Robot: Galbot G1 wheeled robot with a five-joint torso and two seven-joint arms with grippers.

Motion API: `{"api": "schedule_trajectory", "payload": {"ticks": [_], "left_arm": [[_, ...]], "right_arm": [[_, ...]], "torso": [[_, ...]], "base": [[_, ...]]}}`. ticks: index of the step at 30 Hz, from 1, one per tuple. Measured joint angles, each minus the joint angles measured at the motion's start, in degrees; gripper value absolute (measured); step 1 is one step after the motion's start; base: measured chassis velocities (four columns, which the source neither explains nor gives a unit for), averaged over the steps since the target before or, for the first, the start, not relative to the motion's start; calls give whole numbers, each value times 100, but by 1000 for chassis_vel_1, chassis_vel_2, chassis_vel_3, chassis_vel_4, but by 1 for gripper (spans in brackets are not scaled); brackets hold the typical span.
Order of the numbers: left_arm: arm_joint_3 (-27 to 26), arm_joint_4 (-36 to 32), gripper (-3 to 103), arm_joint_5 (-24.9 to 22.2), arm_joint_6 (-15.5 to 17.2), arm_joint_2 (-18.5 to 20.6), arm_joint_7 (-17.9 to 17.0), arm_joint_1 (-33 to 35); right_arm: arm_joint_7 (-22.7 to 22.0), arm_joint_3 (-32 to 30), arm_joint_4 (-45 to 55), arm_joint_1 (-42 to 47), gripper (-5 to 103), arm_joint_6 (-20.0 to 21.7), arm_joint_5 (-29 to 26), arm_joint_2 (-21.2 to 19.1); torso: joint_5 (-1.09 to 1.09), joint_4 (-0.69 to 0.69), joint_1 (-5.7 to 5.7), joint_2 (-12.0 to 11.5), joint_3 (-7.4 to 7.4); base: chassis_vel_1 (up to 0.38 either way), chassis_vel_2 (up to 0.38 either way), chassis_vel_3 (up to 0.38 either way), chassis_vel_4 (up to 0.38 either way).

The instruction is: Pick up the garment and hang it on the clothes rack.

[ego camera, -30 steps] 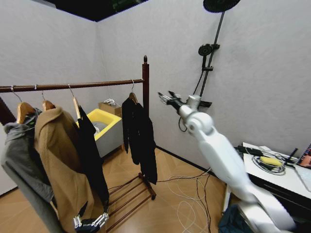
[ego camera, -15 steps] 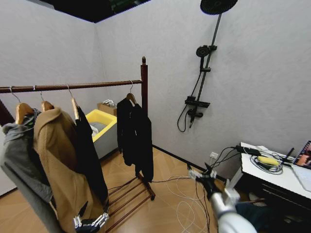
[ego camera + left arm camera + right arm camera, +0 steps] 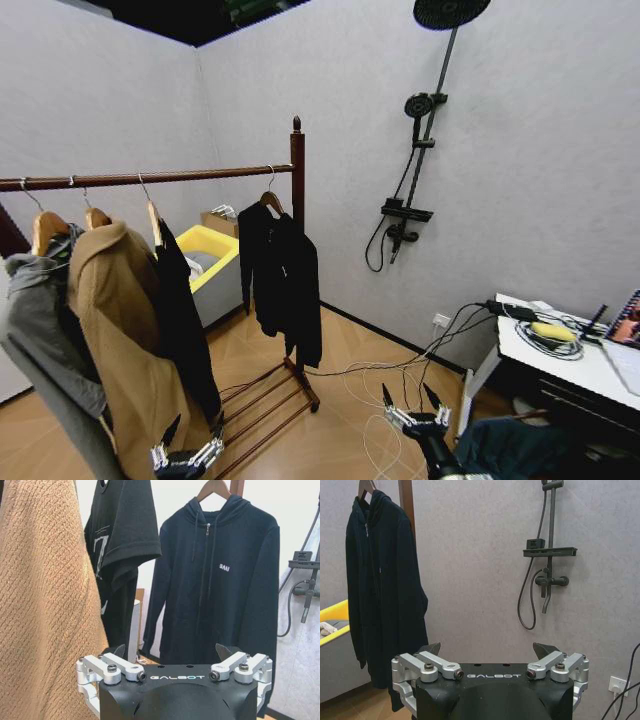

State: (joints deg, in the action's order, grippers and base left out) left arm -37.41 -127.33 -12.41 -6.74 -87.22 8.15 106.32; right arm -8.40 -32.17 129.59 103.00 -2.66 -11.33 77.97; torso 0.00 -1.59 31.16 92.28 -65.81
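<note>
The jacket (image 3: 283,285) hangs at the middle of the head view, its wooden hanger (image 3: 270,200) hooked over the bar of the clothes rack (image 3: 297,180) right beside the knob-topped post, so by the look of it the hanging is done: the weight sits on the hook, the sleeves drop straight, and the hem ends above the slatted base at the lower middle. It hangs apart from the other clothes, which crowd the left of the frame: a narrow black garment (image 3: 185,320), a tan coat (image 3: 125,340) and a grey garment (image 3: 45,350) at the far left edge. The right gripper (image 3: 413,416) is low at the bottom centre-right, over loose cables on the floor and well away from the jacket, its jaws spread apart with nothing between them; I judge that the arm is no longer needed at the bar. In its own wrist view the jacket shows at the upper left and a black shower pole (image 3: 549,555) at the upper right. The left gripper (image 3: 185,460) sits at the bottom left, just beside the tan coat's hem, jaws apart and empty too, and looks parked. As for containers, a yellow-rimmed tub (image 3: 215,250) stands behind the rack, left of centre; something pale lies inside, too small to tell. A cardboard box (image 3: 228,222) stands beyond it.
</note>
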Motion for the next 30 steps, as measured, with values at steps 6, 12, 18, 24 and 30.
{"api": "schedule_trajectory", "payload": {"ticks": [6, 12, 18, 24, 30], "left_arm": [[0, 0, 100, 0, 0, 0, 0, 0], [0, 0, 100, 0, 0, 0, 0, 0], [0, 0, 100, 0, 0, 0, 0, 0], [0, 0, 100, 0, 0, 0, 0, 0], [0, 0, 100, 0, 0, 0, 0, 0]], "right_arm": [[0, 8, -12, -19, 100, 15, -19, -7], [0, 11, -19, -29, 100, 26, -28, -11], [0, 14, -23, -38, 100, 37, -37, -13], [0, 16, -25, -42, 100, 41, -40, -15], [-1, 18, -28, -44, 100, 44, -43, -15]], "torso": [[0, 0, 0, 0, 0], [0, 1, 0, 0, 0], [0, -2, 0, 0, 0], [1, 1, 0, 0, 0], [1, -2, 0, 0, 0]], "base": [[0, 0, 0, 0], [0, 0, 0, 0], [-67, -71, -60, -70], [-81, -88, -80, -84], [-131, -111, -104, -113]]}}
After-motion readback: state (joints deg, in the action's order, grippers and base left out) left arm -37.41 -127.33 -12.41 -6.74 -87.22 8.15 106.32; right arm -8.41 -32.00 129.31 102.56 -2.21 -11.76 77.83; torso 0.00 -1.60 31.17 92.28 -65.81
